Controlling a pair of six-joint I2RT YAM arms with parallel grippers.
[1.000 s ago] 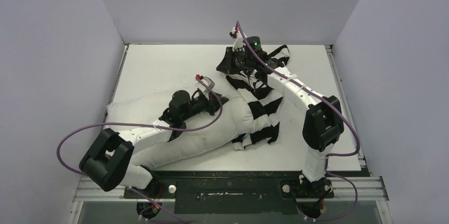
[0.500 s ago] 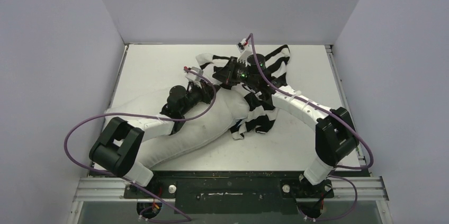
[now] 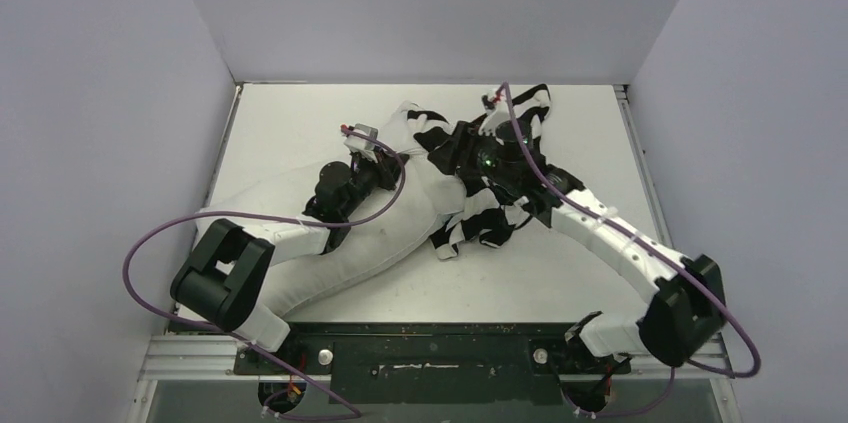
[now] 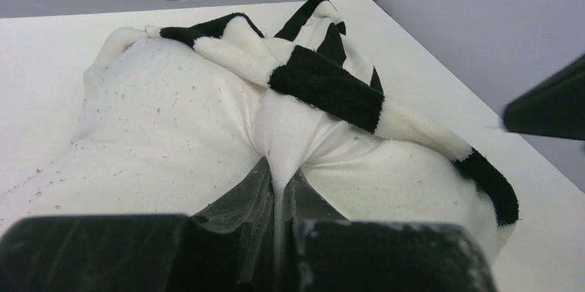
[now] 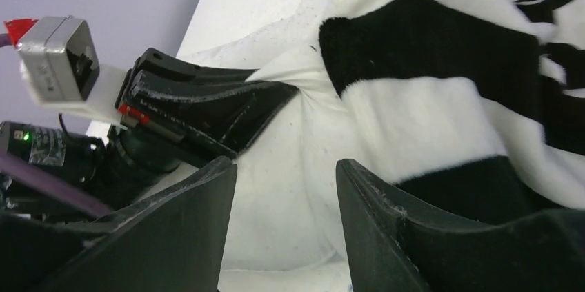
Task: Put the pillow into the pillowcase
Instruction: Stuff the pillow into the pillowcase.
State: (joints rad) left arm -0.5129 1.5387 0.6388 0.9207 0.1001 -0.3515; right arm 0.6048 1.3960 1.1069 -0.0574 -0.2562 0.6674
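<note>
Top external view, left: pinching a fold of the plump, speckled off-white pillow (image 3: 345, 248) with the left gripper (image 4: 279, 178), nudged farther and leftward since a second ago. Rightward: pulled further over its far end, the fleecy broad-striped pillowcase (image 3: 490, 218). Released by the right gripper (image 5: 286, 164), fingers now apart.

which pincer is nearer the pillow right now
Left. The left pincer is shut on a fold of the pillow; the right pincer is open close by, at the pillowcase edge.
</note>
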